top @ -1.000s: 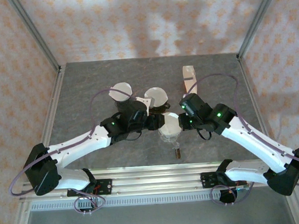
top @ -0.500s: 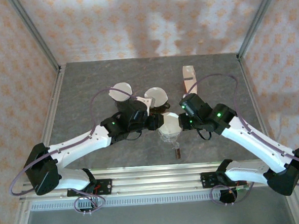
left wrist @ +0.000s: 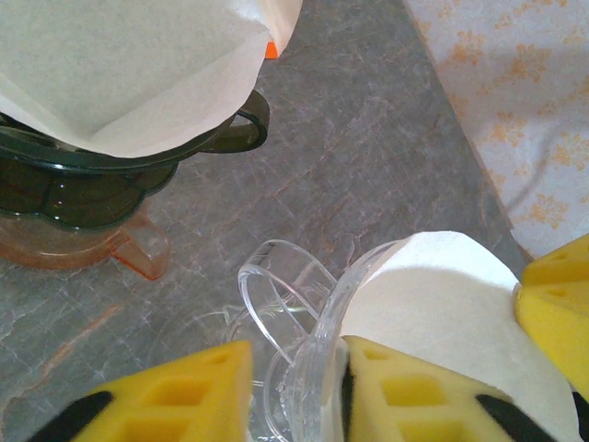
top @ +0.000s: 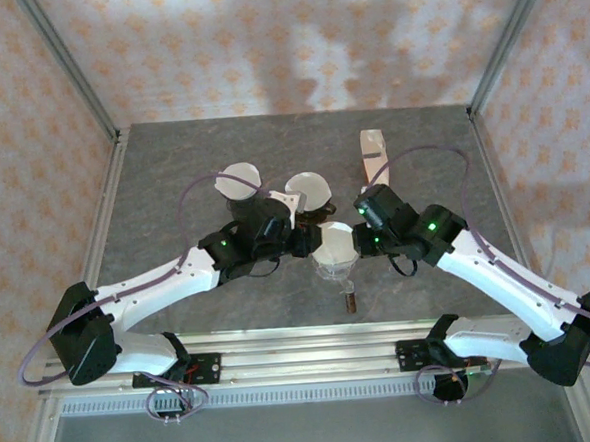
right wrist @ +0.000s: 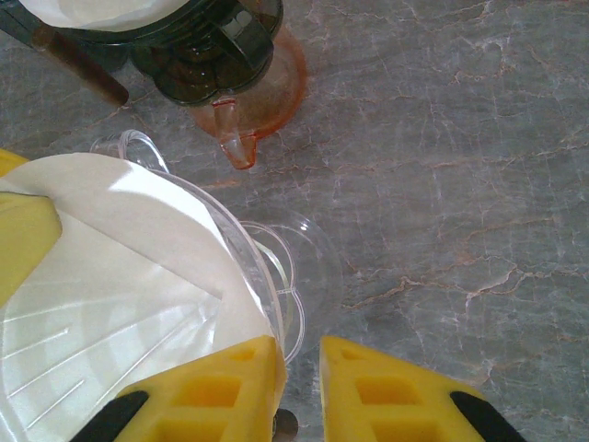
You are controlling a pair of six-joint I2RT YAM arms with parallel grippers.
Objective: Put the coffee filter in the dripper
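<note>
The clear plastic dripper [top: 335, 261] is held above the table between my two grippers, with the white coffee filter [top: 334, 243] sitting inside it. My left gripper [top: 305, 242] straddles the dripper's rim [left wrist: 329, 318]. One finger lies inside on the filter [left wrist: 433, 304], the other outside, and the jaws are partly open around the wall. From the opposite side my right gripper [top: 361, 239] does the same: its jaws [right wrist: 299, 345] are nearly closed over the rim [right wrist: 250, 253], one finger resting on the filter [right wrist: 120, 249]. The filter's upper edge rises above the rim.
Just behind stand a dark dripper [left wrist: 92, 175] with a filter on an orange base [right wrist: 267, 92], and another filter-lined dripper [top: 240, 181]. A white and orange piece [top: 373, 151] lies at the back right. A small brown item [top: 349, 301] lies near the front edge.
</note>
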